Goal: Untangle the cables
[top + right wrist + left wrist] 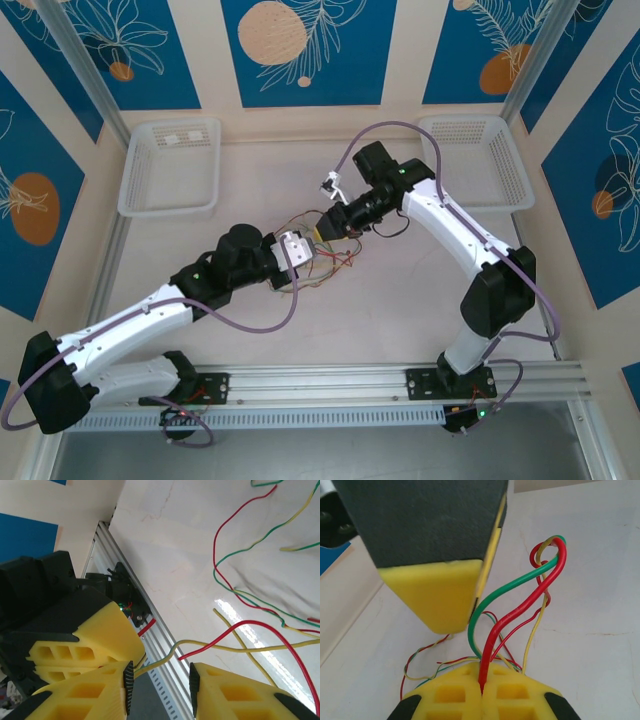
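L claw [482,694] is clamped tight on a red cable [517,612], which rises w/ a green cable [496,591] twisted round it. R claw [160,690] has its jaws apart, w/ a yellow cable [250,650] passing right by the gap, not pinched. Rest of the cables [335,258] lie in a loose tangle on the table [400,300], well apart from the left basket [170,165], nearer the arms & to its right; both claws meet just over the tangle.
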`<state>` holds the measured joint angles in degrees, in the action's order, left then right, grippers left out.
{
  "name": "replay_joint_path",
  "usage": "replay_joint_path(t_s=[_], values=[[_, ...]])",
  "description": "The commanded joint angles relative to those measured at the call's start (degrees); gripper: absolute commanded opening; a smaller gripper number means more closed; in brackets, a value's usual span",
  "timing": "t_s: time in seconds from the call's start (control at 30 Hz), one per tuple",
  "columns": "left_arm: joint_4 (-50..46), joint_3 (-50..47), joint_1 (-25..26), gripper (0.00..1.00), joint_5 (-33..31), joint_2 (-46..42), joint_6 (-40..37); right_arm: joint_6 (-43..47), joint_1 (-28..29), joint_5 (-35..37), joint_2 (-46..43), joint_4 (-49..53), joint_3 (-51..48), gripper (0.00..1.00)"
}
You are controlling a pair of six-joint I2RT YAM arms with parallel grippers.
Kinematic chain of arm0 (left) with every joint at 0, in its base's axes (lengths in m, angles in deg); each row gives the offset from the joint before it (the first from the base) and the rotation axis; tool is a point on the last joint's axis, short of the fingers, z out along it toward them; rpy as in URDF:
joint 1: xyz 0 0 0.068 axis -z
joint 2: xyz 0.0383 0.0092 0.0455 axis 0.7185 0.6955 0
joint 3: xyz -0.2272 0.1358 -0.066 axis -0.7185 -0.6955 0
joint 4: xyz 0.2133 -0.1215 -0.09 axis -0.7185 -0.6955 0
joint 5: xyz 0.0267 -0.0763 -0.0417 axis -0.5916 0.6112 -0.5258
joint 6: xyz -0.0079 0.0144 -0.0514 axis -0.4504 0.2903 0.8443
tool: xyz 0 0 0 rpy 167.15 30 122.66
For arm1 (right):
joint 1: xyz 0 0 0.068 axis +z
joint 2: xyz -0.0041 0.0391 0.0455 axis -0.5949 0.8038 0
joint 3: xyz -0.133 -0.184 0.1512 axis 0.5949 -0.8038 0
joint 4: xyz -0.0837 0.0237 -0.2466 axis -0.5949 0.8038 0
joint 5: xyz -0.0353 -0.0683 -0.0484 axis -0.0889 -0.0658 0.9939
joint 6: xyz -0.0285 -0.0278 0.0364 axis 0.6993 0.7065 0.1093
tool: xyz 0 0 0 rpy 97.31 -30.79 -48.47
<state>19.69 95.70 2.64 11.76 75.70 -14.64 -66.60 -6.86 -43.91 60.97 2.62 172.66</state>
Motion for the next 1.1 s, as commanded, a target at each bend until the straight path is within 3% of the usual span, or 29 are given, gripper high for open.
replay_joint_path(t_s=[0.0, 0.13, 0.2, 0.3, 0.47, 0.67, 0.73, 0.83, 0.9, 0.93, 1.0, 1.07], values=[[1.0, 1.4, 0.8, 0.0, -0.5, -0.6, -0.8, 1.7, 0.5, -3.6, -0.3, 2.5, -0.5, 0.38], [1.0, 1.5, 0.7, 0.0, -0.3, -0.3, -0.9, 0.1, 0.5, -6.5, -2.4, 0.4, -1.6, 0.49], [1.2, 1.5, 0.8, 0.0, 0.0, -0.1, -0.6, -0.9, 0.3, -7.7, -3.5, -0.6, -2.0, 0.49], [1.6, 1.3, 1.0, 0.0, 0.0, 0.4, -0.1, -1.2, 0.5, -9.3, -4.3, -1.1, -2.4, 0.48], [2.1, 0.8, 1.2, 0.0, -0.4, 0.1, 0.2, 0.2, 0.8, -7.5, -4.6, 1.2, -4.2, 0.34], [2.4, 0.2, 1.3, 0.0, -0.7, -0.7, 0.2, -0.5, 0.8, -4.9, -4.6, 0.5, -6.8, 0.38], [2.7, 0.1, 1.3, 0.0, -0.9, -0.9, 0.2, -0.8, 0.8, -4.5, -4.5, -0.4, -7.2, 0.31], [2.7, 0.1, 1.2, 0.0, -1.2, -0.9, 0.3, -1.7, 0.6, -4.7, -4.4, -1.9, -7.3, 0.13], [2.9, -0.3, 1.3, 0.0, -1.3, -1.4, 0.4, -1.9, 0.5, -5.0, -4.1, -2.3, -6.9, 0.1], [3.1, -0.5, 1.3, 0.0, -1.5, -1.6, 0.4, -1.9, 0.4, -4.8, -3.9, -2.1, -6.8, 0.12], [3.3, -0.9, 1.3, 0.0, -1.6, -2.2, 0.6, -2.1, 0.2, -3.6, -3.3, -1.4, -6.1, 0.36], [3.7, -1.4, 1.4, 0.0, -1.6, -2.7, 0.7, -2.6, 0.1, -2.0, -3.1, -1.5, -6.0, 0.42]])
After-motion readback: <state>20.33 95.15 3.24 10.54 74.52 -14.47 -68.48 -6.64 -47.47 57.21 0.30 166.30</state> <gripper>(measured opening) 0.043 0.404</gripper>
